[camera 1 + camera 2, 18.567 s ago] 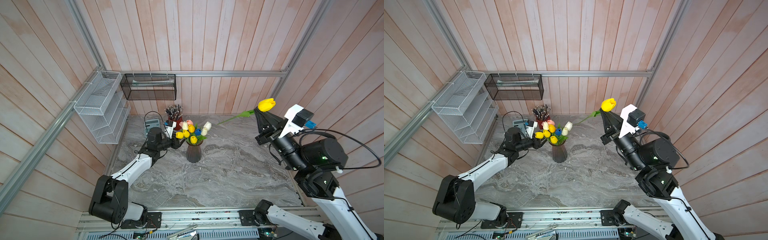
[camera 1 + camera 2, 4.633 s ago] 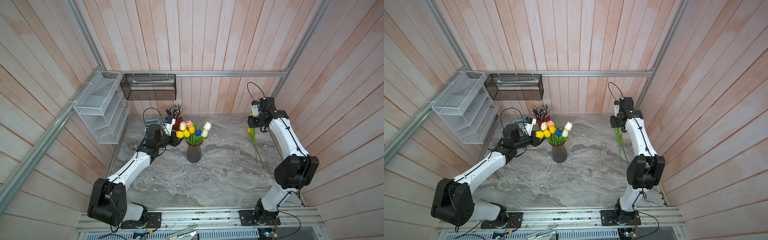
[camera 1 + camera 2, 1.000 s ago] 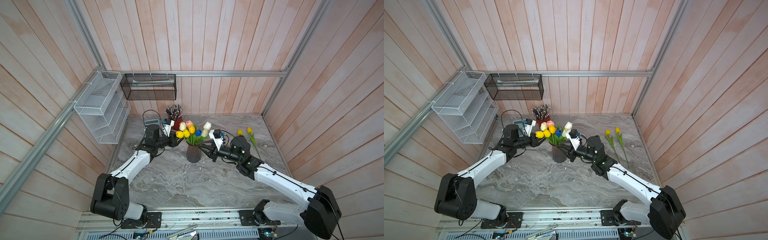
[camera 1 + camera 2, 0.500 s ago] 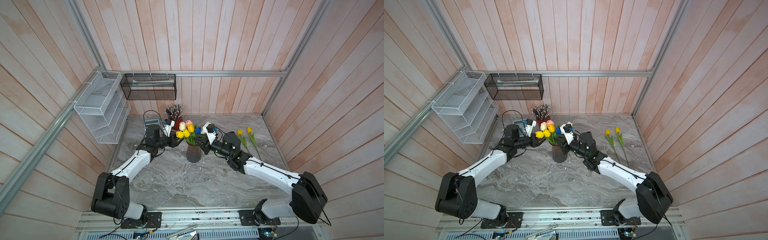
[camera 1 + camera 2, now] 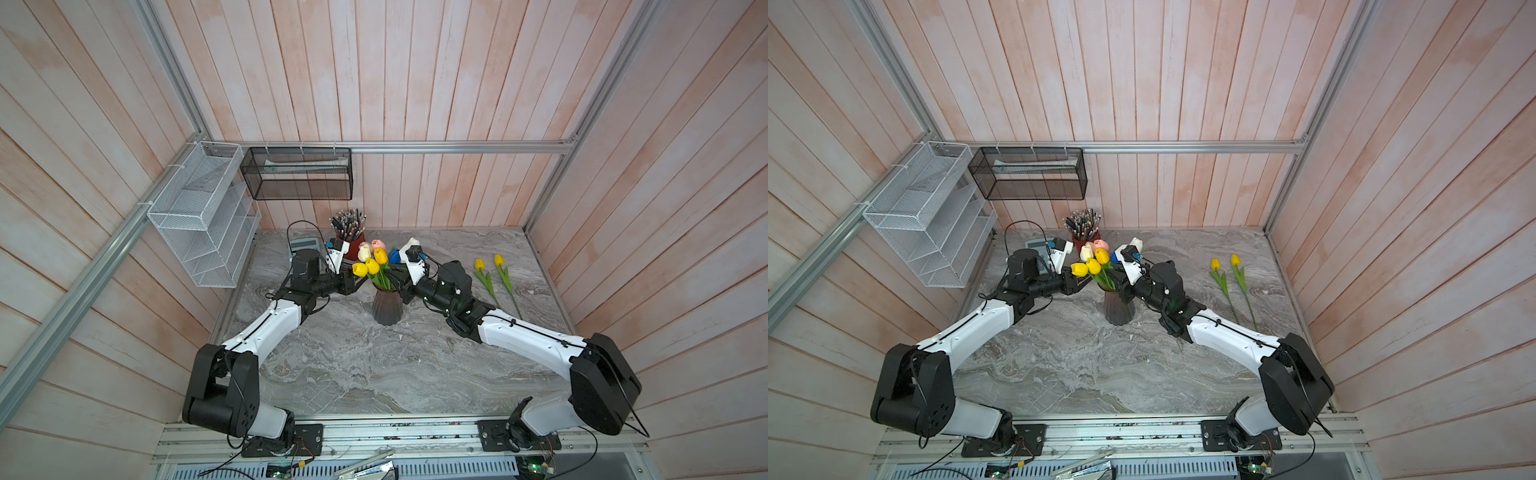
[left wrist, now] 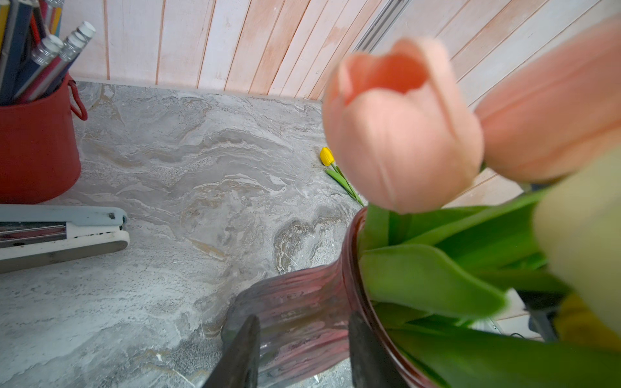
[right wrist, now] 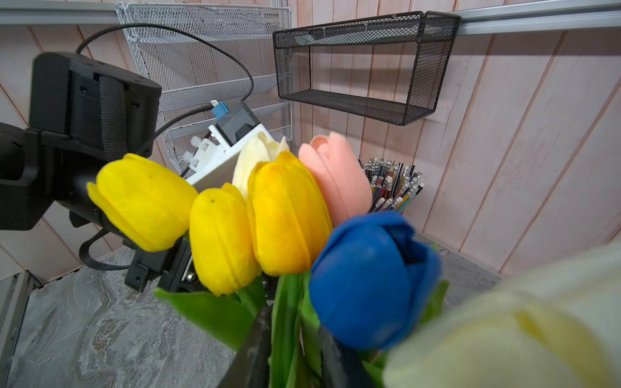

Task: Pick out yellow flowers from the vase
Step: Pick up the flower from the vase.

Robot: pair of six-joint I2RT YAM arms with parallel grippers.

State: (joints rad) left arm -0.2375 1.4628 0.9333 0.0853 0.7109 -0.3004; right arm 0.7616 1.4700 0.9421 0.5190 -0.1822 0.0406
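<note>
The dark ribbed vase stands mid-table and holds three yellow flowers among pink, white and blue tulips. My left gripper is part open beside the vase's rim. My right gripper is open just under the blooms, its fingers straddling green stems below the blue tulip. Two more yellow flowers lie flat on the table to the right.
A red pencil cup and a grey stapler sit behind the vase on the left. A white wire rack and a black mesh basket hang on the walls. Bare marble lies in front.
My right arm has swung in from the right, and its gripper now sits among the stems at the vase. The left gripper has stayed beside the vase's rim.
</note>
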